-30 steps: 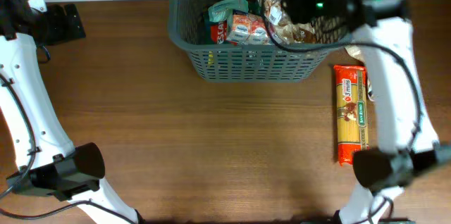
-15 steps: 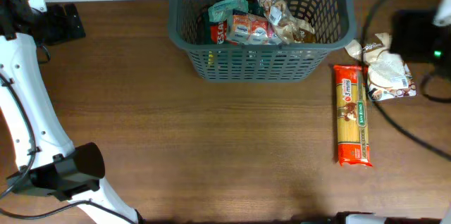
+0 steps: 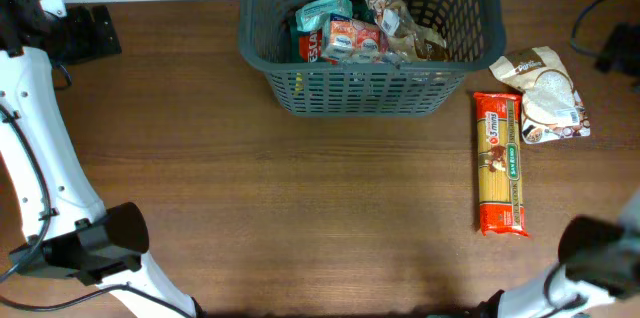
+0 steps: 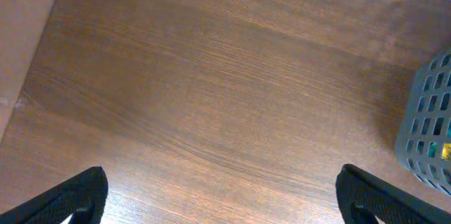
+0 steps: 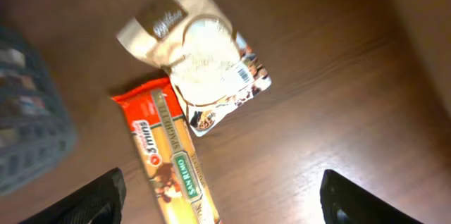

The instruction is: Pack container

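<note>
At the desk's far edge the container (image 3: 370, 98) loses its back rim to the overhead view's top. Its packets (image 3: 350, 38) overlap, labels too small to read. The right wrist view crops the spaghetti packet (image 5: 170, 171) at the bottom.

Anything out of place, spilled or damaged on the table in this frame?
Nothing is spilled or damaged. Two packets lie outside the basket, on the table to its right: a spaghetti packet, and a white pouch lying askew against the spaghetti packet's far end. Neither is packed yet.
</note>
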